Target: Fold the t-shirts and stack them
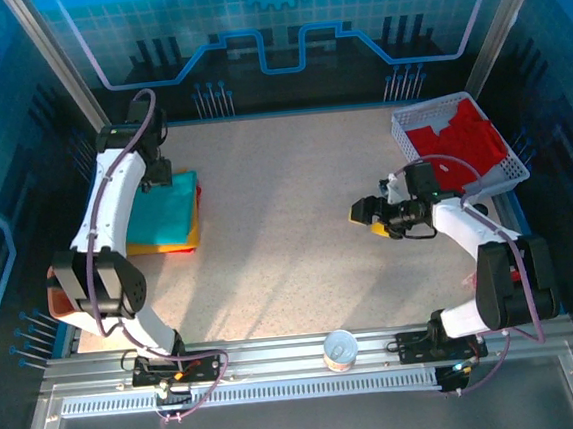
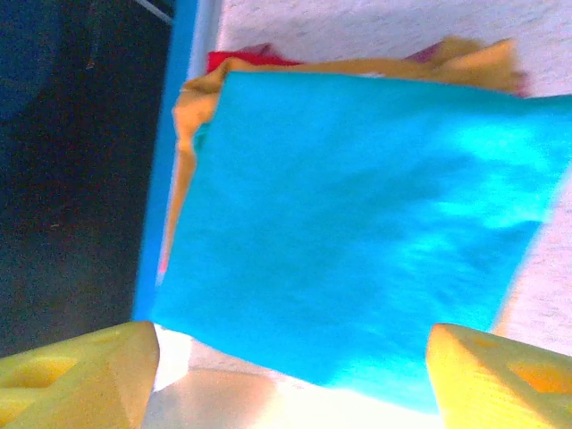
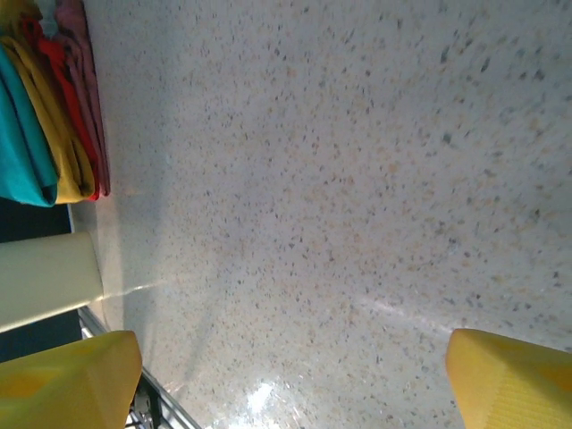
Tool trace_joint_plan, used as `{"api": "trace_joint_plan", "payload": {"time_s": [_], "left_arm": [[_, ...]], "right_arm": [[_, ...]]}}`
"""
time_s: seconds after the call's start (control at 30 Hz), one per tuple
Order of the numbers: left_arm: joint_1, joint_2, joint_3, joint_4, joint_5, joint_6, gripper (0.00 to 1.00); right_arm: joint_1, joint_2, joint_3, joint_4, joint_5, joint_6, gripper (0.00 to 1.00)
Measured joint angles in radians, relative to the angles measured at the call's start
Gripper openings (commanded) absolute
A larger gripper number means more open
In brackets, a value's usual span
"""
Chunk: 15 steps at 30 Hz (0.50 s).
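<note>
A folded teal-green t-shirt point(image 1: 169, 210) tops a stack at the table's left, over a mustard-yellow one point(image 1: 159, 248) and a red edge point(image 1: 198, 204). My left gripper point(image 1: 156, 178) hovers just above the stack's far end. In the left wrist view the teal shirt point(image 2: 357, 223) lies flat over the mustard one point(image 2: 186, 121) and a red corner point(image 2: 237, 61); the left gripper point(image 2: 290, 380) is open and holds nothing. Another red t-shirt point(image 1: 464, 139) sits in the basket. My right gripper point(image 1: 360, 216) is open over bare table right of centre, point(image 3: 286, 384), with the stack point(image 3: 40, 134) far off.
The white mesh basket point(image 1: 408, 132) stands at the back right. A small white cup point(image 1: 341, 350) rests on the near rail. The blue enclosure wall point(image 2: 174, 161) runs close along the stack's left side. The left arm's white link point(image 3: 45, 277) shows low in the right wrist view.
</note>
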Motion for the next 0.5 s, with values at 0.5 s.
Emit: {"api": "trace_joint_plan", "payload": {"time_s": [0.5], "left_arm": [[-0.02,-0.466,-0.827,0.829,0.407,-0.08,0.98]], "right_arm": [[-0.003,-0.188,-0.008,0.01,0.525,-0.095,1.0]]}}
